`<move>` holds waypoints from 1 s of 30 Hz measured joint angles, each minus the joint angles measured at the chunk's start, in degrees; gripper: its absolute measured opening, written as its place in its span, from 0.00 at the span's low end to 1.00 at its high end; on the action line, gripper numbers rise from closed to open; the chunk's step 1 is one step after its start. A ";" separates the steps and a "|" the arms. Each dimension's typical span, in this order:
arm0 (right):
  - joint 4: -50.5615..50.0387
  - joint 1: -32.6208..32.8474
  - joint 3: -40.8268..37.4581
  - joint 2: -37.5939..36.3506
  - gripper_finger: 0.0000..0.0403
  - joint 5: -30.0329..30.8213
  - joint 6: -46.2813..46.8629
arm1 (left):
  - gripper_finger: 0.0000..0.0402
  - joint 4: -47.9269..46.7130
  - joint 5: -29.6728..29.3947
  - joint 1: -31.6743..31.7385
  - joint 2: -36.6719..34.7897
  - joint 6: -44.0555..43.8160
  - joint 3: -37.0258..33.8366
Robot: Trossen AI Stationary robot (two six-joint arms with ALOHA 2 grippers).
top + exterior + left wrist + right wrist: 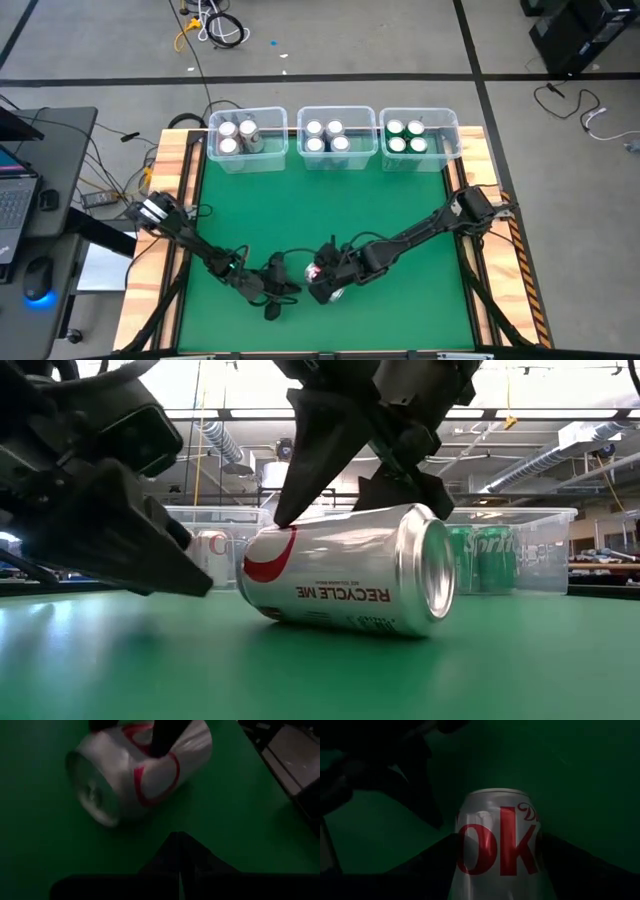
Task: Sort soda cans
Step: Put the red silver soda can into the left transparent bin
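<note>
A silver soda can (pixel 350 575) with red lettering lies on its side on the green mat (pixel 400 220), near the table's front middle. My right gripper (pixel 497 837) reaches down over the soda can from the right, open. One finger (pixel 437 857) stands at each of the can's long sides. My left gripper (pixel 190 575) is shut and low over the mat just left of the can, with a small gap between its tip and the can's end (pixel 92 795). More soda cans stand upright in three clear bins at the far edge. My right gripper straddles the can's body (pixel 465 845) slanting down from above, its fingers across the can. The fingers lie close against the two sides, and I cannot tell whether they touch. The can rests on the mat along its side.
The left bin (pixel 247 138) holds three silver cans, the middle bin (pixel 335 138) several silver-white ones and the right bin (pixel 418 138) several green ones. Green mat lies open between the bins and the grippers. Wooden rails (pixel 175 200) edge the table.
</note>
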 joint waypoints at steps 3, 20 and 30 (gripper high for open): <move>1.73 -0.04 -0.02 0.33 0.67 -1.58 -3.39 | 0.00 0.00 -0.28 0.77 1.76 0.29 1.80; 4.84 -1.40 -0.19 0.57 0.86 -7.53 -11.67 | 0.00 0.97 -0.84 3.16 2.49 0.03 2.58; 5.99 -1.96 -0.04 3.87 0.85 -7.98 -20.88 | 0.00 2.16 -1.84 3.95 2.23 2.15 2.61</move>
